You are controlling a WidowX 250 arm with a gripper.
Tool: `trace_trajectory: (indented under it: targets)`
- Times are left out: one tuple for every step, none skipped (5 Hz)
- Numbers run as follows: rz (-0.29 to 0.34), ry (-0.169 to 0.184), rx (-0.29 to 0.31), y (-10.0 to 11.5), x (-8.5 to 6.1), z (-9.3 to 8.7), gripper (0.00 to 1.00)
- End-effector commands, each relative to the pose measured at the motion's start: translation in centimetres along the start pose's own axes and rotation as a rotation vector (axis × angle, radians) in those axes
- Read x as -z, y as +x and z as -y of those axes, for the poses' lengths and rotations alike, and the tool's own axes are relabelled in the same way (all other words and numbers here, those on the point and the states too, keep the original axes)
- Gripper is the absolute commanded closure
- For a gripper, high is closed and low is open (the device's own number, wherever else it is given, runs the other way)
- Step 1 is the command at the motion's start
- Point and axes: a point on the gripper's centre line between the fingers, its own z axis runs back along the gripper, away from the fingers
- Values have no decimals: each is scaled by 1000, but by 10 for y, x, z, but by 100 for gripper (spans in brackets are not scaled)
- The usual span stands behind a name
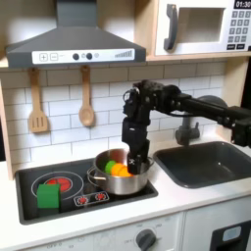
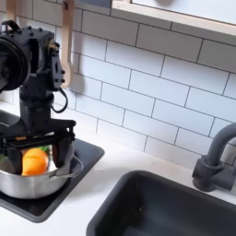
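Item: metal pot point(image 1: 120, 182), round, shiny, standing on the black stovetop point(image 1: 69, 196) at its right burner in the first exterior view; in the second exterior view the pot point(image 2: 28, 180) sits at the lower left, near the sink.
Contents: one orange object point(image 1: 119, 170), rounded, with a green piece point(image 1: 109, 166) just beside it toward the first exterior view's left. In the second exterior view the orange object point(image 2: 35, 162) lies inside the pot, against the near wall, a sliver of green at its right.

Item: end effector point(image 1: 138, 157), black, pointing straight down, lowered into the mouth of the pot. In the second exterior view the end effector point(image 2: 39, 138) stands with fingers spread wide, one to each side of the orange object; whether the fingers touch it, cannot tell. Nothing gripped.

Item: green block point(image 1: 48, 197), on the stovetop's front left corner, well apart from the pot.

Item: sink point(image 1: 211, 162), dark basin, set in the table to the first exterior view's right of the stovetop; a dark faucet point(image 2: 214, 166) behind it.

Item: two wooden utensils, a slotted spatula point(image 1: 37, 108) and a spoon point(image 1: 86, 98), hanging on the tiled wall under the range hood point(image 1: 74, 44).

Item: microwave point(image 1: 201, 26), upper right in the first exterior view.
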Motion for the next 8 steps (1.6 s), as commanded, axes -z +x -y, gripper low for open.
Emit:
trace_trajectory:
  targets:
    - [70, 18, -29, 4, -10, 1, 0]
    - [118, 37, 0, 19, -17, -3, 0]
    - [167, -29, 4, 32, -43, 9, 0]
    - [164, -75, -5, 29, -62, 7, 0]
    - [97, -99, 71, 4, -61, 12, 0]
    - [75, -91, 141, -10, -55, 10, 0]
    - [58, -99, 220, -33, -58, 1, 0]
    - [40, -110, 302, -58, -60, -11, 0]
